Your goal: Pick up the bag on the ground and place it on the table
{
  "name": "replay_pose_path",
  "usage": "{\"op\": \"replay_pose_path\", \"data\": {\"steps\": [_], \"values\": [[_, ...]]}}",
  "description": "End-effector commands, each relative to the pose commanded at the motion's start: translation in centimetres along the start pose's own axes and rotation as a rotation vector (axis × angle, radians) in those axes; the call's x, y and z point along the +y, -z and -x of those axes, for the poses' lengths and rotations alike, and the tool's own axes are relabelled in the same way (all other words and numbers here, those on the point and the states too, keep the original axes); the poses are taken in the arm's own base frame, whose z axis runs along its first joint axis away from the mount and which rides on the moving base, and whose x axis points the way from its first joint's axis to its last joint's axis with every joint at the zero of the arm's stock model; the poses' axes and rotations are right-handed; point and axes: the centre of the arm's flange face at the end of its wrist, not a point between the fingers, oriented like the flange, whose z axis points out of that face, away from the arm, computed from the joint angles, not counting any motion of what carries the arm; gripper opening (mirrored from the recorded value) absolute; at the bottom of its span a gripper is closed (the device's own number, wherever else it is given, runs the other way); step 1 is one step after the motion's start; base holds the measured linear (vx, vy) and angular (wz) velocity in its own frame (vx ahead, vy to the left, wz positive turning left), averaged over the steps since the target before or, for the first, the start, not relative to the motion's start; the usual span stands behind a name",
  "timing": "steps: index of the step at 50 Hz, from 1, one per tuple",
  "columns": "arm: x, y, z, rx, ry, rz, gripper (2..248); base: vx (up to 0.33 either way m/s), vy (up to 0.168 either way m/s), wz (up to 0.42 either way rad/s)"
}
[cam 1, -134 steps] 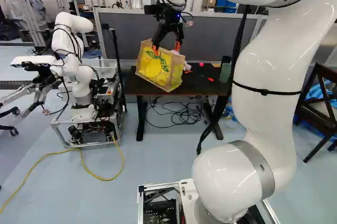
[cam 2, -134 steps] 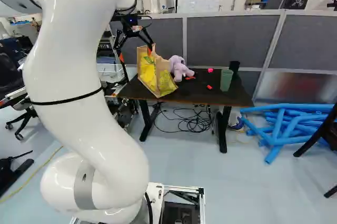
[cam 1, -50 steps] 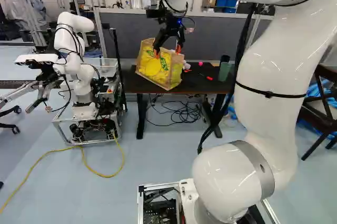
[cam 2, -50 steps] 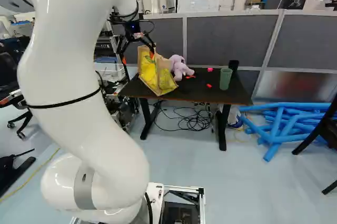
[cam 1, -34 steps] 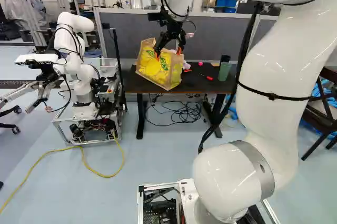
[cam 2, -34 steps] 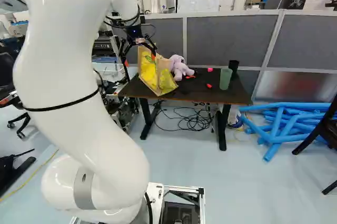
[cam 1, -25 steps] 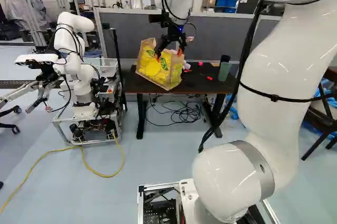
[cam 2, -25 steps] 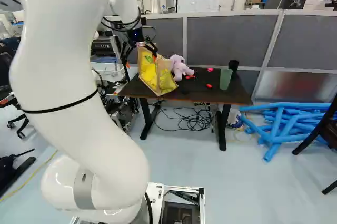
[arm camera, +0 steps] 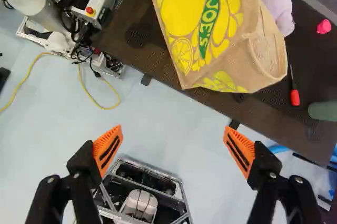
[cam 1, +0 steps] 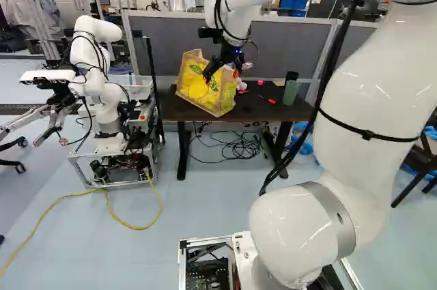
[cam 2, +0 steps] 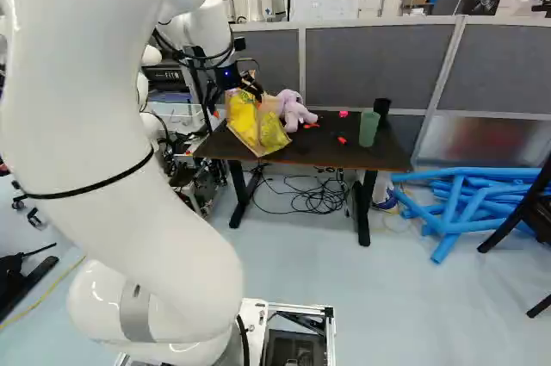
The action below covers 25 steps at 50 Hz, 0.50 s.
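Note:
In the left base view my gripper (cam 1: pixel 222 76) is in front of the upper part of the yellow and tan bag (cam 1: pixel 199 91). The bag rests on the left end of the dark table (cam 2: pixel 344 156), close to its front edge. The wrist view shows my gripper (arm camera: pixel 173 130) wide open, with nothing between its orange pads. Ahead of the fingers and apart from them is the bag (arm camera: pixel 202 21), its lemon print facing the camera.
A purple plush toy (cam 2: pixel 295 111) is beside the bag. Farther right on the table are small red things, a green cup (cam 2: pixel 368 129) and a black cup (cam 2: pixel 382 107). Another robot (cam 1: pixel 102 92) stands left of the table. Blue tubes (cam 2: pixel 469 198) lie right of it.
The arm has swung and tilted its open gripper, moving lower by the bag's top. The bag has stayed in place on the table. The base has shifted slightly since the earliest frames.

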Motion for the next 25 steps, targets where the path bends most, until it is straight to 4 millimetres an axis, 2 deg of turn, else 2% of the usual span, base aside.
{"op": "replay_pose_path", "data": {"steps": [25], "values": [[-0.2, -3.1, 5.9, 0.167, -0.084, 0.07, 247, 0.0, 0.0, 0.0]]}}
